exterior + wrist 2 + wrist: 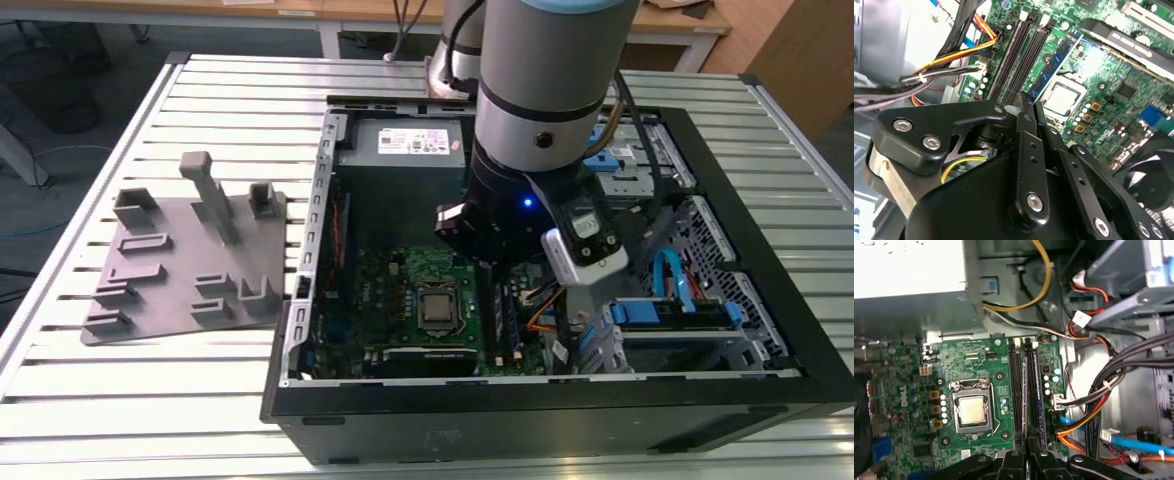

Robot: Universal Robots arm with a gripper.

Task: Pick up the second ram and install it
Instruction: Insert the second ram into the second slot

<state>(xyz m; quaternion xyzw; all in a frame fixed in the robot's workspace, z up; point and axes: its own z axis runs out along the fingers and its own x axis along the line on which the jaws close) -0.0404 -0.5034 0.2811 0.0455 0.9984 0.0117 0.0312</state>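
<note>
Closest, the gripper (1028,104) has its fingers drawn narrow, pinching the second ram (1054,62) on edge along the memory slots (1016,385); seated or not, I cannot tell. Both lie inside the open computer case (534,425), beside the CPU (973,410). Outside it, on the slatted table (160,400), a grey fixture tray (174,270) lies at the exterior view's left.
</note>
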